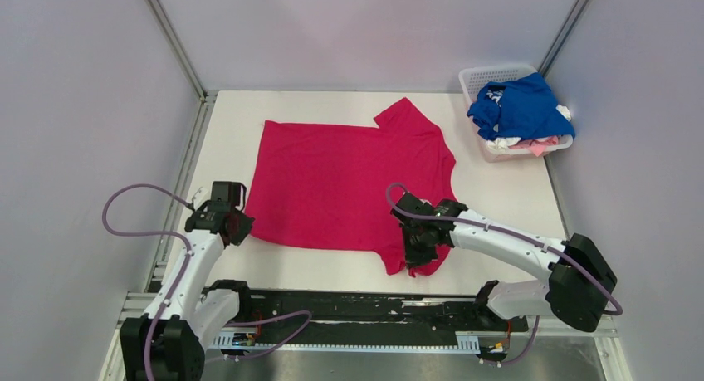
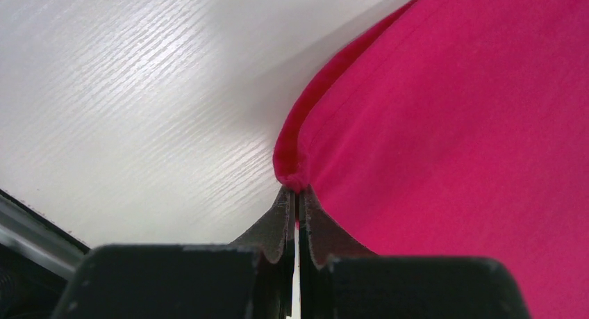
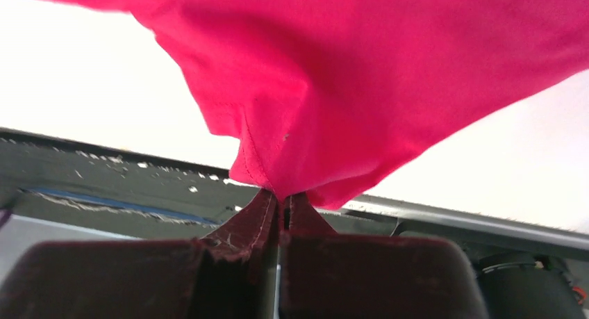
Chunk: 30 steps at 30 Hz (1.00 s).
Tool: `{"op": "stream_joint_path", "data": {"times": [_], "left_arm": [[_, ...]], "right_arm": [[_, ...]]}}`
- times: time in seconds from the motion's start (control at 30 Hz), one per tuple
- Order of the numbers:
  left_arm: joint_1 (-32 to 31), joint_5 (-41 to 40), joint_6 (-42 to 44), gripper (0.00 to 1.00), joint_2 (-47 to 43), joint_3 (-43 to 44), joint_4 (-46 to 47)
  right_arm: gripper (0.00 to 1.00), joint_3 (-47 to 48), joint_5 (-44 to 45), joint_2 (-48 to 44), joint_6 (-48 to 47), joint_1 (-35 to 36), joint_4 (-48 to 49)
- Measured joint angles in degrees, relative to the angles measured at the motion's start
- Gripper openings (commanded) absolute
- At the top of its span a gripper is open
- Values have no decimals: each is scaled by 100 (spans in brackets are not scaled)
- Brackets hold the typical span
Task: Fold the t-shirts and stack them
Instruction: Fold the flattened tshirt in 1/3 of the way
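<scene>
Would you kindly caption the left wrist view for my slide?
Left gripper, jaws shut, pinches a hem corner of the magenta t-shirt, white table alongside.

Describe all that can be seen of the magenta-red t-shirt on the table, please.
The magenta-red t-shirt is plain soft cloth with short sleeves and stitched hems. It lies spread mostly flat on the white table, with its bottom hem toward the left and one sleeve pointing far, the other near. The left claw is shut on its near hem corner. The right claw is shut on the near sleeve, where the cloth is raised and bunched.
</scene>
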Motion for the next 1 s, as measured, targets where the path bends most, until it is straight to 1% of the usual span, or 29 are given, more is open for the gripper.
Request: {"op": "stream_joint_path", "data": {"times": [0.13, 0.37, 0.73, 1.0], "left_arm": [[0, 144, 2, 0, 299, 105, 151], [0, 234, 7, 0, 870, 603, 494], [70, 186, 35, 0, 1893, 1388, 748], [363, 302, 101, 0, 2411, 1641, 1137]], "right_arm": [[0, 372, 275, 66, -323, -380, 0], [0, 966, 643, 243, -920, -1078, 13], [0, 1665, 669, 662, -1613, -1961, 164], [0, 2100, 612, 1139, -2142, -2422, 389]]}}
